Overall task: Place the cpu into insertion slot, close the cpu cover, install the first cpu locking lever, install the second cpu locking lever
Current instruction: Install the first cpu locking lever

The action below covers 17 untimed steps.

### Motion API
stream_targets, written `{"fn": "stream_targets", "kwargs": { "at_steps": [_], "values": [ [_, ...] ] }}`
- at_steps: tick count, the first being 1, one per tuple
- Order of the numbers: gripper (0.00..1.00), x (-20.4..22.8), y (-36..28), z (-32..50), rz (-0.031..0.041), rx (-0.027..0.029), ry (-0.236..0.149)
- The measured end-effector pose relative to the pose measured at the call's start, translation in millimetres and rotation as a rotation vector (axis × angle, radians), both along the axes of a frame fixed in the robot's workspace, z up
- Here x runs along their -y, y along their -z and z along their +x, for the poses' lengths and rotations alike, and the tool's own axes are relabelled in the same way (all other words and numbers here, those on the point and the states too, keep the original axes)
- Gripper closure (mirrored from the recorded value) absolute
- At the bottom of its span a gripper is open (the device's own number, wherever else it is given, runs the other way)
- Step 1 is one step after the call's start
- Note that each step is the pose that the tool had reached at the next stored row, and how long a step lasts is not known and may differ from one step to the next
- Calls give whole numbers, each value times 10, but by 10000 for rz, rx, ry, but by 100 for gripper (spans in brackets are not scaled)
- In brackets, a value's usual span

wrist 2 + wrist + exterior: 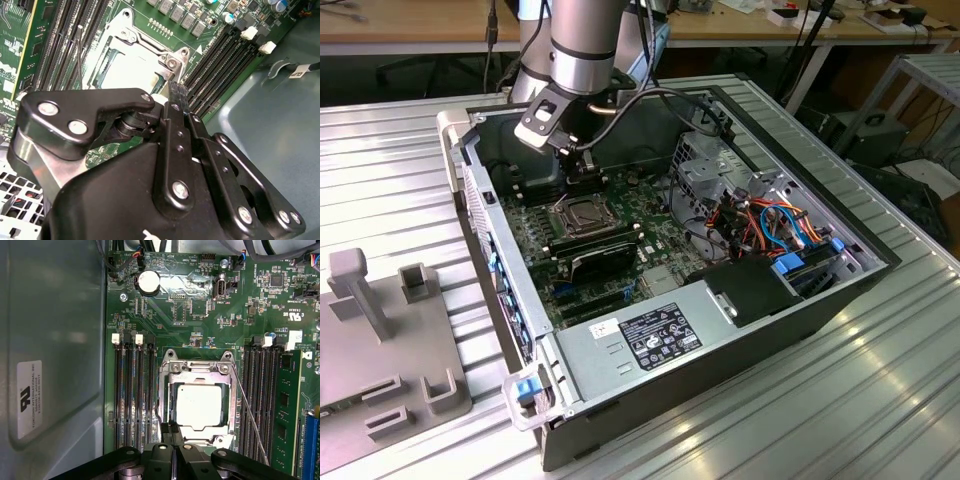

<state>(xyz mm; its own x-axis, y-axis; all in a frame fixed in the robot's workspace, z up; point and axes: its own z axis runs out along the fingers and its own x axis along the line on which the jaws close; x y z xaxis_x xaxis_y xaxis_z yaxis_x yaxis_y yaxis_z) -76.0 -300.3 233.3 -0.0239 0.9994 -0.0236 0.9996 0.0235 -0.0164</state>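
The gripper (172, 432): 2 fingers (168, 436) clenched together, nothing between them. Tips sit at the near edge of the cpu cover (200, 374); contact cannot be told. The cover lies flat on the insertion slot (582, 215) and frames the cpu (199, 405), whose silvery top shows through the cut-out. 1 locking lever (250, 412), a thin wire rod, slants away from the cover's side across the memory slots (260, 390). Green motherboard (200, 305) all round.

Exterior view:
- gripper at 12 o'clock of the slot
- power supply (660, 335) at 5 o'clock
- cable bundle (775, 225) at 3 o'clock
- grey fixture (380, 340) at 8 o'clock, outside the case (720, 395)
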Motion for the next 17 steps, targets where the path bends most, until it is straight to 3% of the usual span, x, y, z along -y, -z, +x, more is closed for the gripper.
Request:
{"fn": "stream_targets", "kwargs": {
  "at_steps": [4,10,17],
  "values": [
    [89,-1,2,0,8,3,3],
    [89,67,1,0,2,1,0],
    [89,74,-7,-1,0,-1,-11]
  ]
}}
